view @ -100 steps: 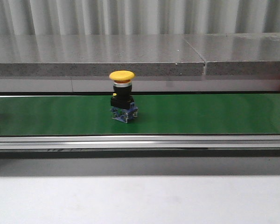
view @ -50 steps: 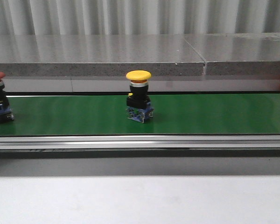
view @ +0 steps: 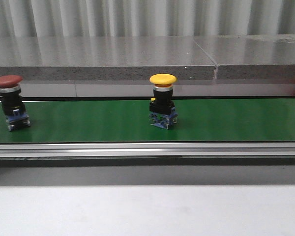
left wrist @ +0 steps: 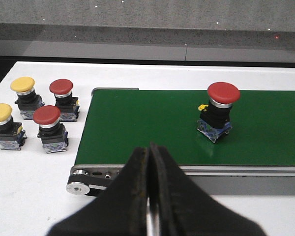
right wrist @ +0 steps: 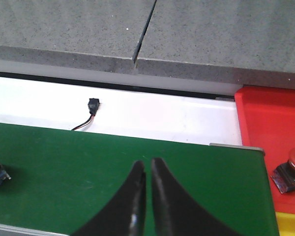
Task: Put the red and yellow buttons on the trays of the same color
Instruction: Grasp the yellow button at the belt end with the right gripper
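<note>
Yellow button (view: 162,101) mid-belt (view: 226,120), red button (view: 11,102) left (upright); both grippers (left wrist: 148,162) (right wrist: 147,172) closed, empty.

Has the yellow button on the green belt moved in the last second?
Yes. The yellow button has travelled rightward along the green belt, closer to the seam in the grey ledge behind.

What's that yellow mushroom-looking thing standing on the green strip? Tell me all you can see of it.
The yellow button is a push switch: a wide, domed yellow cap on a silvery collar, a black, plastic-looking body below, and a blue and clear base block at the bottom. It stands upright on the green belt, roughly mid-belt in the front view, a little right of centre. Only the belt touches it; no gripper is near it there. A red-capped button of the same build stands well to its left.
</note>
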